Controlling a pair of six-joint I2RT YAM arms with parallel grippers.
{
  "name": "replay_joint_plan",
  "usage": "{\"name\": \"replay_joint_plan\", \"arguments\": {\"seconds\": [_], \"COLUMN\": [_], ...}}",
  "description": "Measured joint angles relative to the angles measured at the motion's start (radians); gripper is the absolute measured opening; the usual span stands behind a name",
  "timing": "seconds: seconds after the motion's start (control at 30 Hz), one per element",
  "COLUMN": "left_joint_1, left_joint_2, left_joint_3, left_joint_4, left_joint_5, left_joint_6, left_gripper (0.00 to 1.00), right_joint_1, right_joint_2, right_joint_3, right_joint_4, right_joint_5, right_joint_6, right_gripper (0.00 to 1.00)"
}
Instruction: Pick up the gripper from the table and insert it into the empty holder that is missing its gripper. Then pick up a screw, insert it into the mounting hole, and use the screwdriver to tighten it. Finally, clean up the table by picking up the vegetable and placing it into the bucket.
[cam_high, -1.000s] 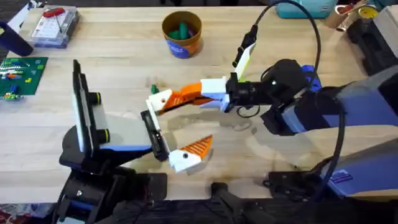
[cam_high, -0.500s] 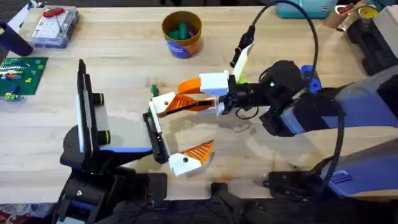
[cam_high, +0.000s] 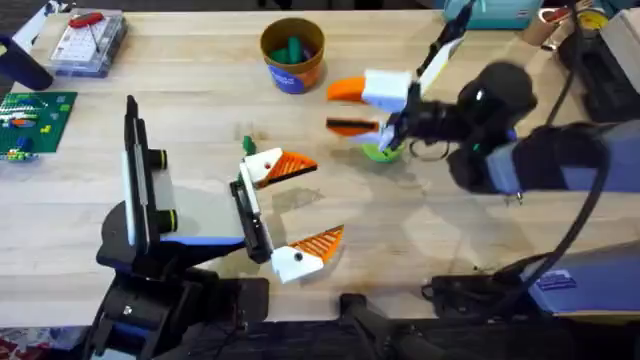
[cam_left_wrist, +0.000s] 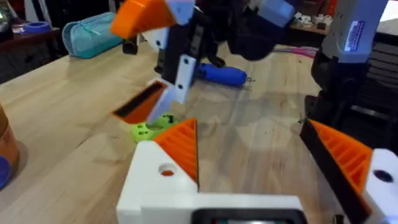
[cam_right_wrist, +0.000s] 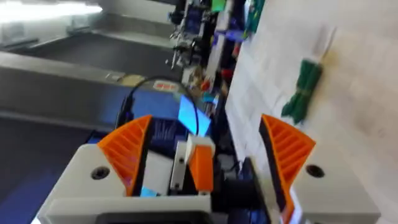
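The green screw holder lies flat on the table (cam_high: 200, 110), at about 4 o'clock from the bucket (cam_high: 293, 55) in the overhead view. The right gripper (cam_high: 332, 108) hangs over it. Its two orange fingers (cam_high: 345, 90) are spread wide with nothing between them. From the left wrist view the lower finger sits just above the screw holder and a little to one side; whether it touches cannot be told.

At about 8 o'clock from the screw holder is the holder bar (cam_high: 250, 215). Both of its white mounts carry an orange wedge (cam_high: 285, 165), so the fitting part of the job looks finished and picking up a screw looks like the next step. The left gripper (cam_high: 325, 200), which is that same bar and its wedges, stands wide open and empty.

To do the pick well, the right gripper probably needs to shift toward 4 o'clock until a screw sits between the fingertips rather than under the wrist. It should then drop until the tips almost meet the screw holder and close on the screw. The screw is small, so a high or off-centre pinch would likely flick it away.

The carry of the dark green vegetable beside the left gripper comes later and runs toward 1 o'clock to the bucket, where a dark green piece (cam_high: 292, 48) already sits. Releasing low over the opening should keep the vegetable from bouncing off the rim.
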Motion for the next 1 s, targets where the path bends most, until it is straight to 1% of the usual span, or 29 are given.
{"name": "replay_joint_plan", "arguments": {"seconds": [0.17,0.27,0.4,0.57,0.63,0.73,0.87,1.0], "left_joint_1": [0.0,0.0,0.0,0.0,0.0,0.0,0.0,0.0], "left_joint_2": [0.0,0.0,0.0,0.0,0.0,0.0,0.0,0.0], "left_joint_3": [0.0,0.0,0.0,0.0,0.0,0.0,0.0,0.0], "left_joint_4": [0.0,0.0,0.0,-0.001,-0.001,-0.001,0.0,-0.001], "left_joint_5": [0.0,0.001,0.003,0.003,0.003,0.003,0.003,0.003], "left_joint_6": [0.0,0.0,0.0,0.0,0.0,0.0,0.0,0.0], "left_gripper": [0.989,0.989,0.989,0.989,0.989,0.989,0.989,0.989], "right_joint_1": [-0.076,-0.112,-0.152,-0.185,-0.19,-0.191,-0.185,-0.167], "right_joint_2": [-0.033,-0.066,-0.101,-0.168,-0.208,-0.272,-0.372,-0.453], "right_joint_3": [0.157,0.284,0.438,0.591,0.639,0.686,0.713,0.721], "right_joint_4": [-0.282,-0.539,-0.841,-1.271,-1.494,-1.755,-2.026,-2.239], "right_joint_5": [-0.044,-0.06,-0.063,-0.014,0.045,0.161,0.356,0.565], "right_joint_6": [-0.169,-0.311,-0.503,-0.758,-0.866,-1.004,-1.149,-1.237], "right_gripper": [0.995,0.995,0.995,0.995,0.995,0.995,0.995,0.995]}}
